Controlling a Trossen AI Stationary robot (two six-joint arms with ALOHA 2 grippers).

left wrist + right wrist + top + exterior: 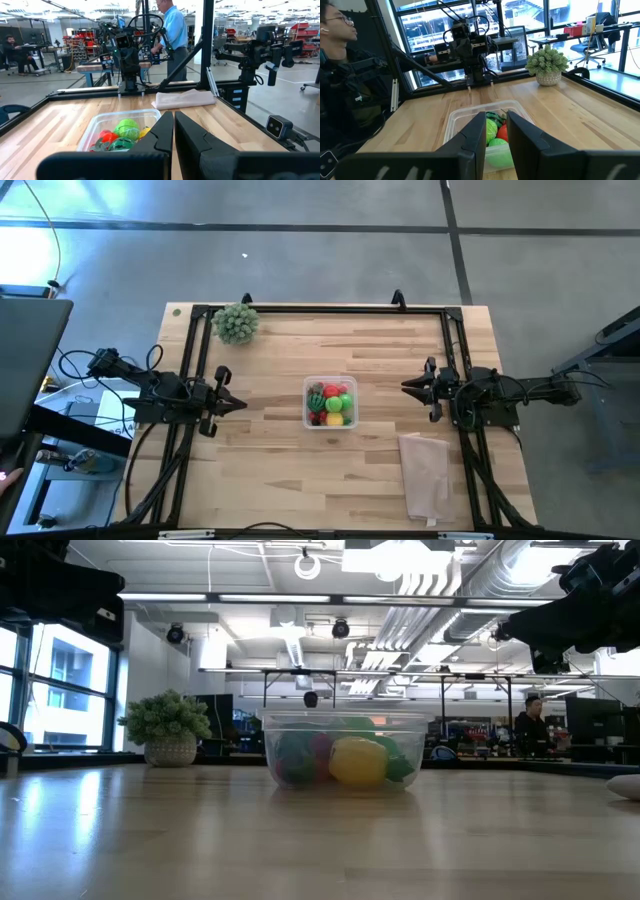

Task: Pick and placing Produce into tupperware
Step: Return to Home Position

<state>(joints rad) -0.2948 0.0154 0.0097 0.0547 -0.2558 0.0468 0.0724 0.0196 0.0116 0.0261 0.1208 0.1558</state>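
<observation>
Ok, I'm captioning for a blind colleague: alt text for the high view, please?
A clear tupperware full of red, green and yellow toy produce sits mid-table between the left gripper and the right gripper, neither touching it. A pale-green plant stands upper left; a beige cloth lies lower right.

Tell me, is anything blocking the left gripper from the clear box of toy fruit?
Nothing visible does. Only bare wooden table lies between the left gripper and the clear plastic container of toy fruit. The bushy green plant stands aside; the right gripper waits opposite.
</observation>
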